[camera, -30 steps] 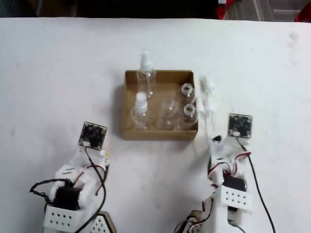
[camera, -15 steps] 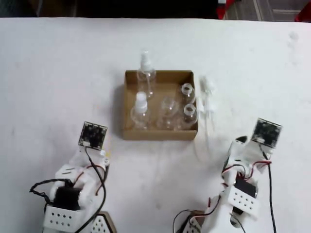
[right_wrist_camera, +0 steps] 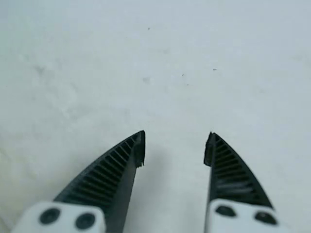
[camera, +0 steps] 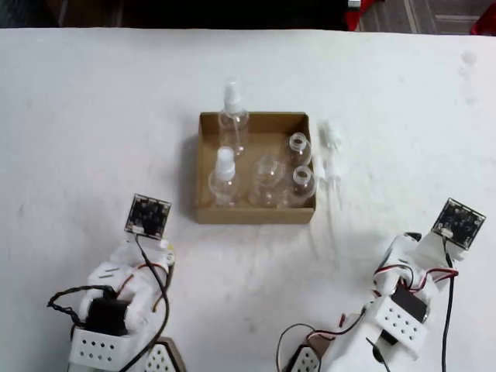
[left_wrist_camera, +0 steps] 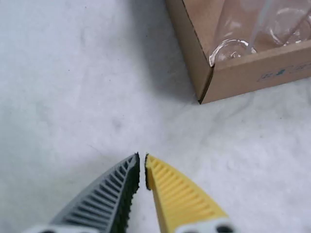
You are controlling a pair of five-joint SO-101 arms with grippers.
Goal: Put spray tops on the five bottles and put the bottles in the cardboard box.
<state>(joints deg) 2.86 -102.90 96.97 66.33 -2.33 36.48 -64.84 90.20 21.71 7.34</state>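
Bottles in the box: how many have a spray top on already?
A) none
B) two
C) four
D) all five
B: the far-left bottle and the near-left bottle wear white spray tops, while the other three bottles in the cardboard box have bare, open necks.
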